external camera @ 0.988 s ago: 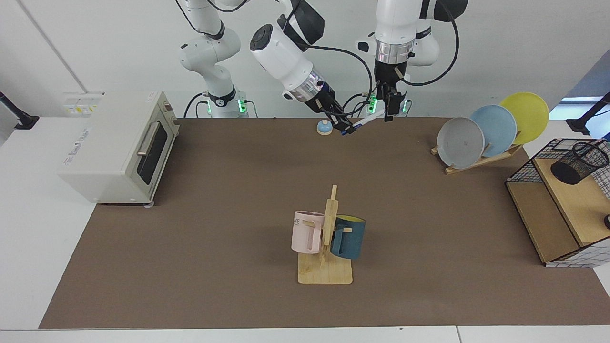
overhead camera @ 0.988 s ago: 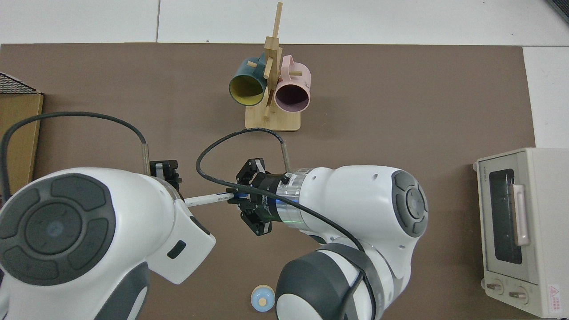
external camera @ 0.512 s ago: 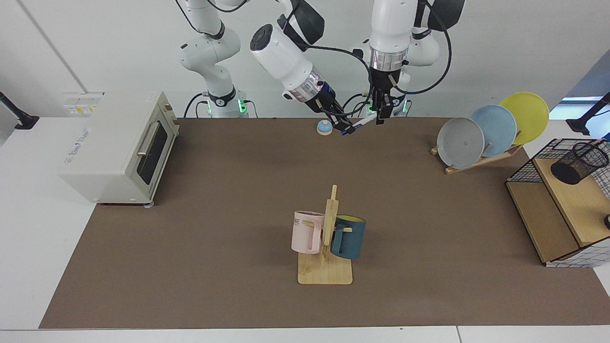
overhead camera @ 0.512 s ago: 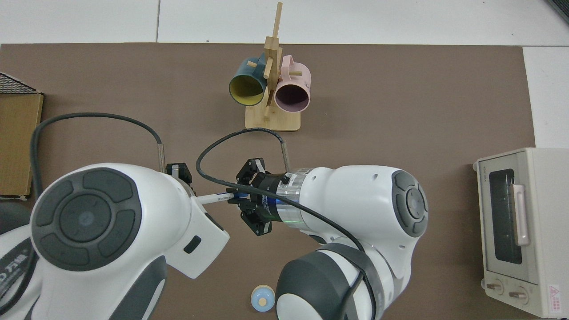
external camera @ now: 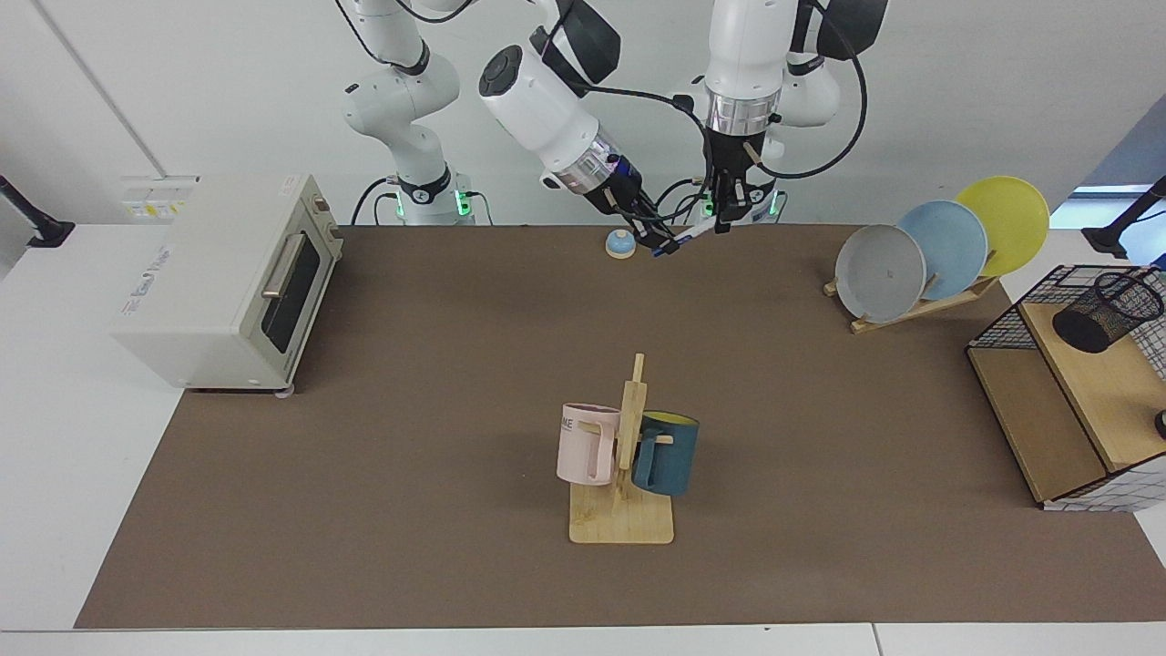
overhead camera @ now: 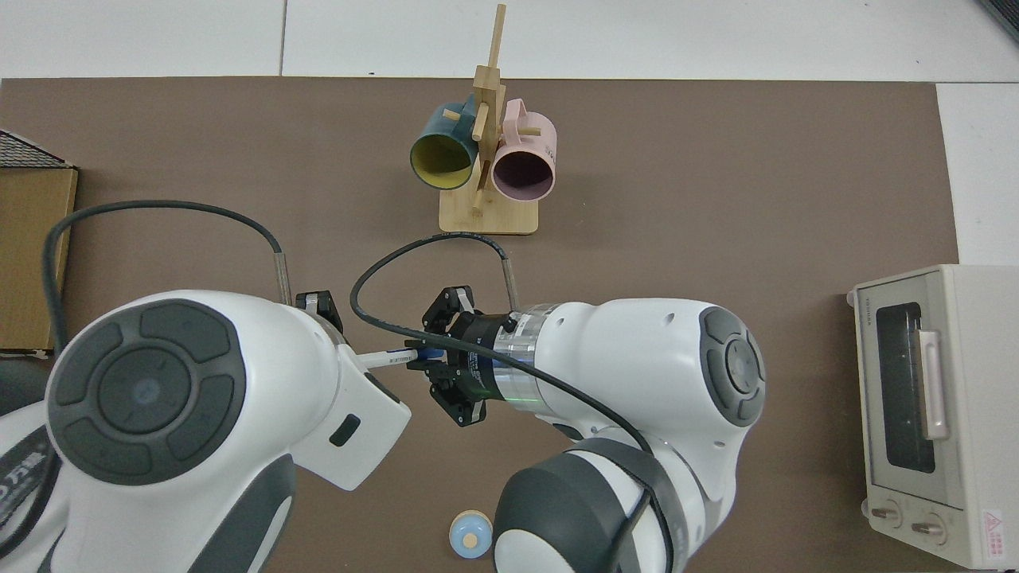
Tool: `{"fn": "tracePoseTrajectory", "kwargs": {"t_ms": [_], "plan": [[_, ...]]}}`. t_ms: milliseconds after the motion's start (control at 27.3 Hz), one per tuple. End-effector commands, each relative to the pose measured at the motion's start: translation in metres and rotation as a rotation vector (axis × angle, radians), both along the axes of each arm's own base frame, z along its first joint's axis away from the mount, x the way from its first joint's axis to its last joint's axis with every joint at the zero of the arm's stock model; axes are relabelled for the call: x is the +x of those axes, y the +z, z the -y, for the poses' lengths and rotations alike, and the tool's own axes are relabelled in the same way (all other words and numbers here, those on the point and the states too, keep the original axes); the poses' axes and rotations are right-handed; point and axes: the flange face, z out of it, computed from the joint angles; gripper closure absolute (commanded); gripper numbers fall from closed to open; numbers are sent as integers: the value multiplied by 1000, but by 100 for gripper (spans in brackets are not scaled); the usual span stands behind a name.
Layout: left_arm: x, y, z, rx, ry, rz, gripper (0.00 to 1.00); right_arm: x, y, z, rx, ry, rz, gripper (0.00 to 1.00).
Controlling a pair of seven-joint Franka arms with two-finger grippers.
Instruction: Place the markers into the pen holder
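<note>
Brown matting covers your table, and the mug rack (external camera: pixel 622 492) standing near its front edge serves as the landmark. Off to the side of the rack, at the end of the mat, the pen holder (external camera: pixel 1106 311) sits tilted on the wooden shelf of a wire basket (external camera: pixel 1066 392), well apart from both arms.

Far behind the rack, near the back edge of the mat, the marker (external camera: pixel 685 237) hangs in the air between the two grippers. Its long axis runs roughly level from one gripper to the other, slightly tilted in the facing view. The right gripper (external camera: pixel 658 239) pinches the blue-capped end. The left gripper (external camera: pixel 726 217) points straight down at the white end; in the top view the arm's bulk covers its fingers, so you cannot tell whether they are closed on the barrel or only straddle it.

This reads as a handover. The left arm is the nearer one to the pen holder, so the carry should fall to it.

A small blue bell (external camera: pixel 620 243) rests on the mat just beside the grippers.
</note>
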Motion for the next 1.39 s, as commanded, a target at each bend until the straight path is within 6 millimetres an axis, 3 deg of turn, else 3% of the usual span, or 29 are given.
{"fn": "tracePoseTrajectory", "kwargs": {"t_ms": [0, 73, 256, 439, 805, 1024, 1098, 1244, 1354], "plan": [[-3, -4, -5, -4, 12, -14, 100, 2, 13, 8, -2, -3, 31, 0], [2, -4, -15, -3, 34, -19, 100, 0, 17, 9, -22, 11, 50, 0], [24, -11, -68, 0, 132, -45, 100, -6, 28, 22, -120, 87, 90, 0], [41, -14, -118, 21, 210, -40, 100, -14, 53, 57, -298, 277, 213, 0], [64, -15, -220, 118, 376, -12, 100, 2, 69, 197, -487, 720, 304, 0], [79, -7, -291, 235, 453, 67, 100, 12, 68, 248, -593, 1022, 400, 0], [84, 0, -306, 281, 461, 96, 100, 16, 68, 266, -623, 1135, 436, 0], [99, 17, -326, 410, 355, 161, 100, 27, 72, 304, -637, 1359, 524, 0], [113, 26, -362, 443, 237, 189, 100, 35, 78, 329, -630, 1430, 549, 0]]}}
